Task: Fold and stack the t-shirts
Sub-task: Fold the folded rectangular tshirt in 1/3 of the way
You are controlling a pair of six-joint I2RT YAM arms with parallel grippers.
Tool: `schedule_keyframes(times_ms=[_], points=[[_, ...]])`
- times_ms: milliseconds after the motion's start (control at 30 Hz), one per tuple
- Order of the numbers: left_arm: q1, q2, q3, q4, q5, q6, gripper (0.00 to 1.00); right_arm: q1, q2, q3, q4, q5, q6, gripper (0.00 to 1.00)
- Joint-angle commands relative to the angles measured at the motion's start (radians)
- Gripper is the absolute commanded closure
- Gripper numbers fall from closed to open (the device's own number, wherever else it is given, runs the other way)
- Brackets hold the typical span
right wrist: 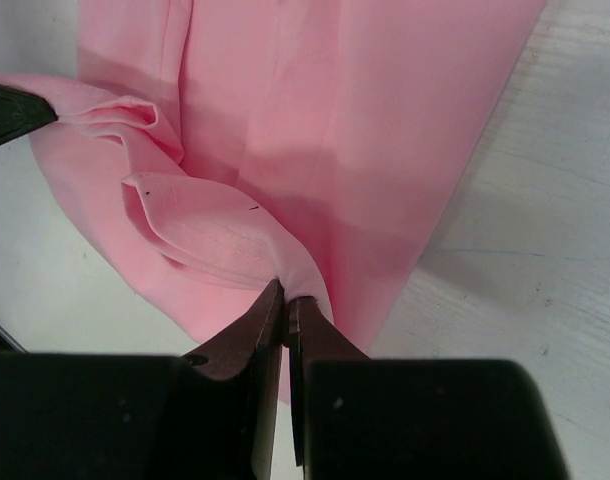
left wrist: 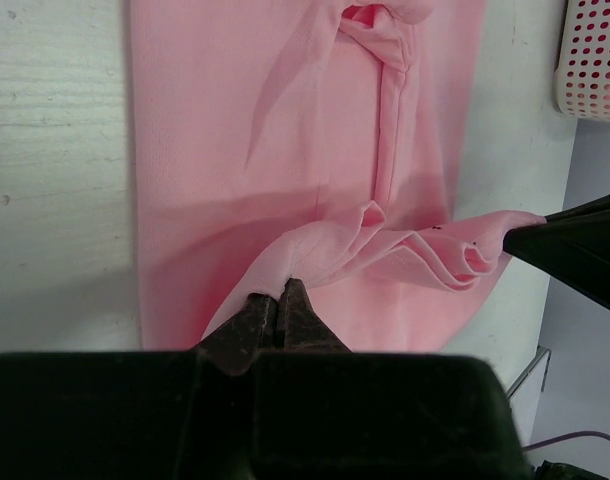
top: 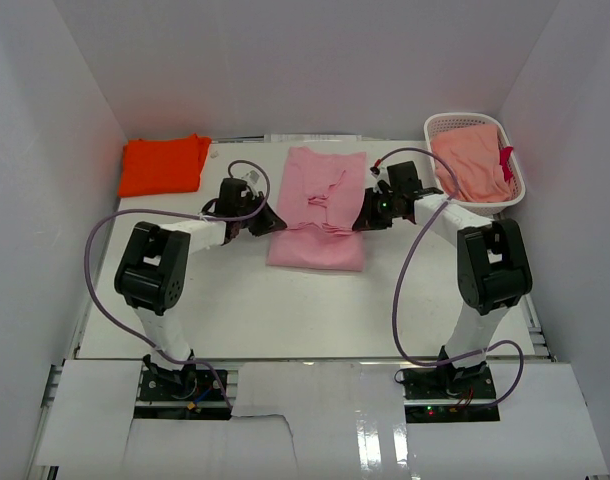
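A light pink t-shirt (top: 320, 205) lies lengthwise in the middle of the table. My left gripper (top: 272, 222) is at its left side and is shut on a pinch of the pink cloth (left wrist: 225, 150). My right gripper (top: 360, 222) is at its right side, shut on the cloth (right wrist: 365, 130) too. A bunched fold of the shirt runs between the two grippers, raised a little above the flat part. In the wrist views the left gripper (left wrist: 280, 290) and the right gripper (right wrist: 287, 295) each have pink cloth between their tips. A bright orange t-shirt (top: 165, 165) lies folded at the far left.
A white lattice basket (top: 465, 120) stands at the back right with a salmon cloth (top: 472, 165) in it. Its corner (left wrist: 595, 60) shows in the left wrist view. White walls close in the table on three sides. Purple cables loop beside both arms.
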Motion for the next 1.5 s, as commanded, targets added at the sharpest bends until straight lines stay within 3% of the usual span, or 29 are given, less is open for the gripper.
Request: schedule_keyframes(times_ms=[0, 833, 1000, 1333, 1467], points=[[0.004, -0.001, 0.047, 0.044, 0.01, 0.02, 1.0, -0.014, 0.009, 0.049, 0.023, 0.003, -0.015, 0.92], [0.005, 0.045, 0.096, 0.053, -0.043, 0.03, 0.99, -0.037, 0.11, 0.112, 0.068, -0.003, 0.0, 0.92], [0.005, 0.066, 0.093, 0.062, -0.056, 0.013, 0.9, -0.038, 0.133, 0.11, 0.103, -0.01, 0.016, 0.85], [0.004, 0.073, 0.028, 0.183, -0.06, -0.03, 0.49, -0.041, 0.133, 0.072, 0.175, 0.02, 0.031, 0.67], [0.005, 0.056, 0.008, 0.223, -0.068, -0.038, 0.45, -0.041, 0.129, 0.075, 0.186, 0.036, 0.031, 0.62]])
